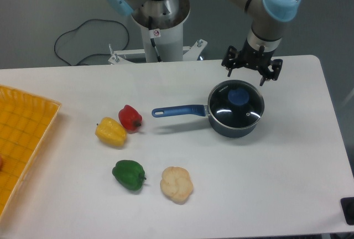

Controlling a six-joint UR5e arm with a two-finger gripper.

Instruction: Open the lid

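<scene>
The lid (pixel 237 106) is round dark glass with a metal rim and a blue centre knob (pixel 239 96). It sits closed on the dark blue saucepan (pixel 235 129), whose long blue handle (pixel 180 110) points left. My gripper (pixel 250 72) hangs just behind and above the lid's far edge. It is open and empty, with its black fingers spread apart. It is not touching the lid or the knob.
A red pepper (pixel 130 118) and a yellow pepper (pixel 110 132) lie left of the handle. A green pepper (pixel 129 175) and a pale bread roll (pixel 176 184) lie nearer the front. A yellow tray (pixel 22 139) is at the left edge. The robot base (pixel 160 29) stands behind.
</scene>
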